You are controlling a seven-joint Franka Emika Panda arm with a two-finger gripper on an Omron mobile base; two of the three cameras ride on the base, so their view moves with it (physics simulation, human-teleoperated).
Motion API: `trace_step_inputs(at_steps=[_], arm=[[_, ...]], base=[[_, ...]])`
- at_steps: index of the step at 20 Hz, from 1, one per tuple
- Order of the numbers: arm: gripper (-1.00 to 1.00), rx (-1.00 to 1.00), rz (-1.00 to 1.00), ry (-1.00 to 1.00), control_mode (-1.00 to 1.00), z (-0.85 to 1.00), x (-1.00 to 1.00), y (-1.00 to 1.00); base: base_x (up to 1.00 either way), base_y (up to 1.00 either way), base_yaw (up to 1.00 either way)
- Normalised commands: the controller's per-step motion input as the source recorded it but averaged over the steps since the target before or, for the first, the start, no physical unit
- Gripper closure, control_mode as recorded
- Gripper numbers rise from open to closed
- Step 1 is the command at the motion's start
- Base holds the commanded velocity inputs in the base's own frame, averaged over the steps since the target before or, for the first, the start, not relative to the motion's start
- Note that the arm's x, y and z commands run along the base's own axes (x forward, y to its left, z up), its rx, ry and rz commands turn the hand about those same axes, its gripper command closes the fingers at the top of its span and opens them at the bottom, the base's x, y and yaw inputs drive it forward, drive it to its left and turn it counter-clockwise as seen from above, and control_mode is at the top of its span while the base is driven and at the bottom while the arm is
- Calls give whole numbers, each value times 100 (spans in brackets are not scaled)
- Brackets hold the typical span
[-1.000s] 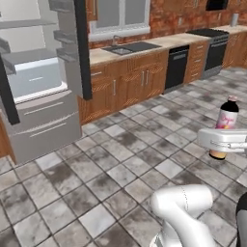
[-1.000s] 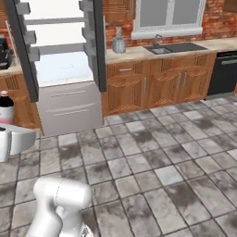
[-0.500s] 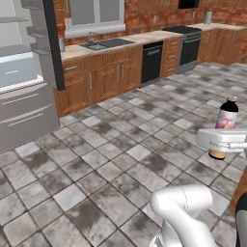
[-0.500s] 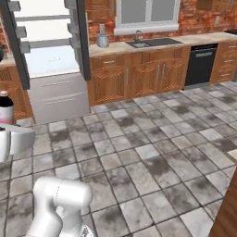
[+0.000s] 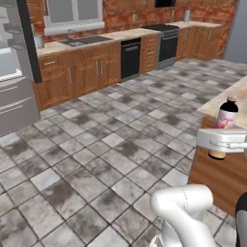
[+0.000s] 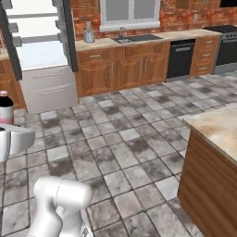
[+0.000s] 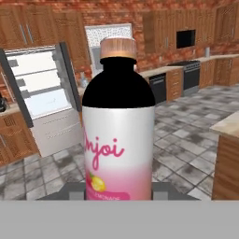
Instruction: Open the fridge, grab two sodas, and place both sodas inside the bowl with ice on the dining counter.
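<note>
My gripper (image 5: 219,144) is shut on a soda (image 5: 226,117), a pale pink-white bottle with a dark upper part and a brown cap, held upright. The soda (image 7: 119,135) stands close in the hand view, between the fingertips. In the right base view the soda (image 6: 5,107) rises above the gripper (image 6: 9,139) at the left edge. The fridge (image 6: 44,55) stands open at the far wall, white inside, with drawers below; the fridge (image 5: 12,82) sits at the left edge. The dining counter (image 6: 217,132) with its beige stone top and wooden base is near on the right. The bowl is out of view.
A wall counter (image 5: 91,46) with sink (image 6: 139,38), black dishwasher (image 5: 130,58) and stove (image 5: 166,43) runs along the brick back wall. Grey tiled floor (image 5: 106,149) lies open between the fridge and the dining counter (image 5: 224,176).
The whole picture has shifted as the base moved: the fridge slid toward the left and the dining counter came in on the right. The gripper stays shut on the soda.
</note>
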Motion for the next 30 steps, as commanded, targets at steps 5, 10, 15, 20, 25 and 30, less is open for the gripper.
trace_step_inputs(at_steps=[5,10,15,20,25,30], arm=[[100,0,0,0,100,0,0,0],[100,0,0,0,100,0,0,0],[100,0,0,0,100,0,0,0],[100,0,0,0,100,0,0,0],[100,0,0,0,100,0,0,0],[100,0,0,0,100,0,0,0]], base=[[-100,-73,-10],[-100,-89,-8],[-85,-100,-2],[-58,-100,0],[-35,-100,0],[-2,-100,2]])
